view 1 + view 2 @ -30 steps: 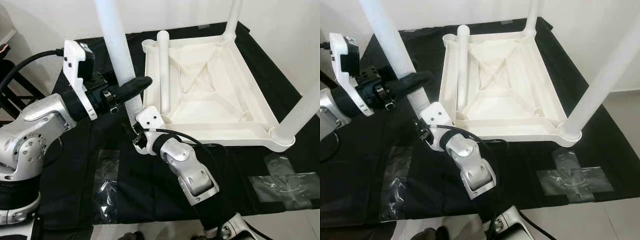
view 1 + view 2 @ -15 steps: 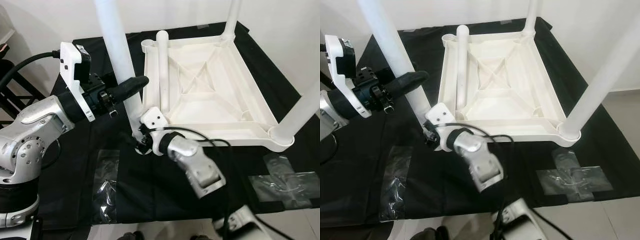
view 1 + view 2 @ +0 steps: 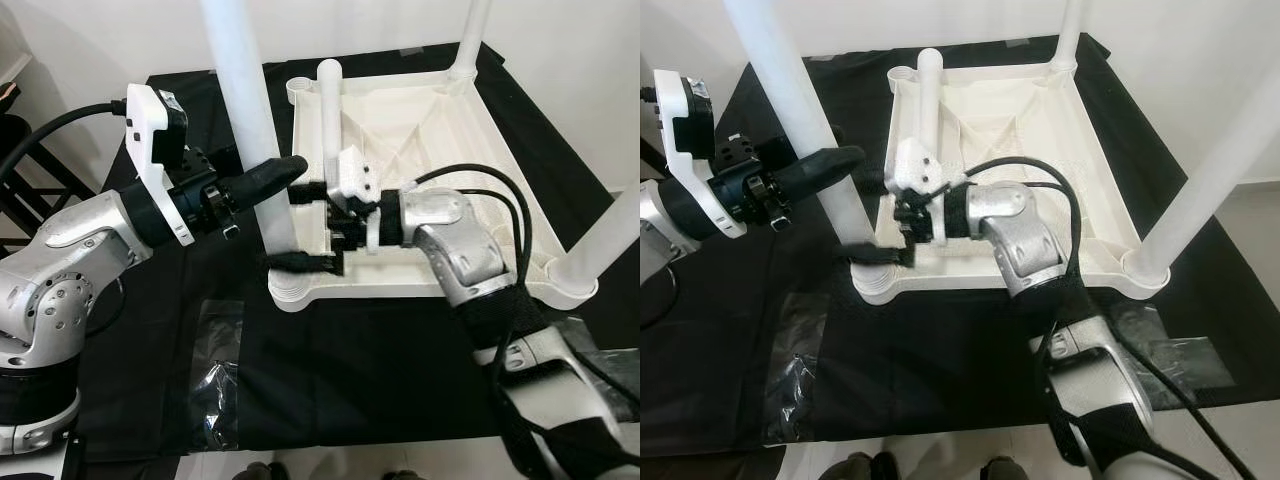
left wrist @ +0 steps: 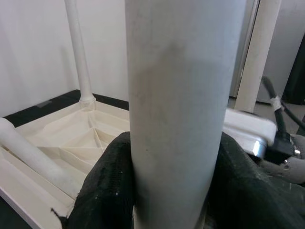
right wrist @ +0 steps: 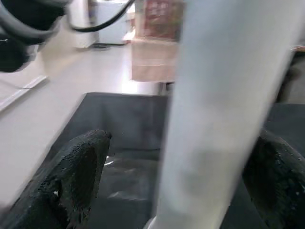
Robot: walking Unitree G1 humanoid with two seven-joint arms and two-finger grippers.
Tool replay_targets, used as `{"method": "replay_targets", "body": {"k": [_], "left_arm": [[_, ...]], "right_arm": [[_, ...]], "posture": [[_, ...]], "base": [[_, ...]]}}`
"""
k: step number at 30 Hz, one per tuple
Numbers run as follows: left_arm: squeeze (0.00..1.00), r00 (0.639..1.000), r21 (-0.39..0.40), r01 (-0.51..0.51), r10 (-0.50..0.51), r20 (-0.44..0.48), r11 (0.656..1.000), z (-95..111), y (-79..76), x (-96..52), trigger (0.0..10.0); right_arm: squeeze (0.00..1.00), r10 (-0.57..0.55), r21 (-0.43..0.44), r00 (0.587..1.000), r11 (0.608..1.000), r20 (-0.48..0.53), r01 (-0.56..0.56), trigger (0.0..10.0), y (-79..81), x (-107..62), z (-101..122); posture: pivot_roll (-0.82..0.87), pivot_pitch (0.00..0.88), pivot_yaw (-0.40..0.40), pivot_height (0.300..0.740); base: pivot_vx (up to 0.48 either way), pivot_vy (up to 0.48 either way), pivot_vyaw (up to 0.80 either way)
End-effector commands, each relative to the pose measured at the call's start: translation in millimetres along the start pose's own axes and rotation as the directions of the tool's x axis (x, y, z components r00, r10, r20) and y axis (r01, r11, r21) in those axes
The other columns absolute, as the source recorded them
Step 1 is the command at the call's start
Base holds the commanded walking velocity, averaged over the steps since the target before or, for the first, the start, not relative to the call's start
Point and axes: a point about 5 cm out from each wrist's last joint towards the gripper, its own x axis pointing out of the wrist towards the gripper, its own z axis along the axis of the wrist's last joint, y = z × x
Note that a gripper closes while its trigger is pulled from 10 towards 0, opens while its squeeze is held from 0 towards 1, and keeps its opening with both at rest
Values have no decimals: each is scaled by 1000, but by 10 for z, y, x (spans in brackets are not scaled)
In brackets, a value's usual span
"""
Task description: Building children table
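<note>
Left eye view: left gripper (image 3: pixel 268 172) pinches the upright leg (image 3: pixel 245 110) at the upturned table's (image 3: pixel 420 150) near corner socket; right gripper (image 3: pixel 305 262) straddles its base, spread. Tilting risks jamming.

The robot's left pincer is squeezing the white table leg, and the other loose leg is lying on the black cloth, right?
Not quite. The left pincer does squeeze the white table leg, but the left eye view shows the other loose leg lying inside the upside-down tabletop, not on the black cloth.
</note>
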Motion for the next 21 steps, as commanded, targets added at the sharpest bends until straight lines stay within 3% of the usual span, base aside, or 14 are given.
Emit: {"method": "replay_targets", "body": {"k": [1,2,3,4,7,9,21], "left_arm": [[0,996,-22,82,-83,-20,996,-33,-98,20,0],[0,996,-23,85,-86,-21,996,-36,-101,20,0],[0,996,-24,88,-89,-21,996,-37,-104,22,0],[0,996,-24,92,-92,-19,995,-33,-106,26,0],[0,995,-23,94,-94,-18,995,-29,-107,29,0],[0,995,-21,98,-98,-16,995,-20,-108,32,0],[0,994,-19,109,-109,-12,994,-2,-125,25,0]], "right_arm": [[0,54,5,998,999,12,-54,10000,12,29,32],[0,67,12,998,998,19,-68,10000,-5,25,33],[0,76,23,997,997,30,-77,5412,-26,32,32],[0,90,34,995,995,43,-91,3490,-45,45,27],[0,99,41,994,994,52,-101,3490,-55,54,24],[0,96,35,994,995,56,-98,0,-102,106,-4],[0,40,31,998,999,53,-41,0,-216,238,-42]], "posture": [[13,155,62,740],[12,154,65,740],[12,154,65,740],[13,155,66,740],[13,155,66,740],[15,160,66,740],[25,176,68,740]], "base": [[0,0,0],[0,0,0],[0,0,0],[0,0,0],[0,0,0],[0,0,0],[0,0,0]]}}
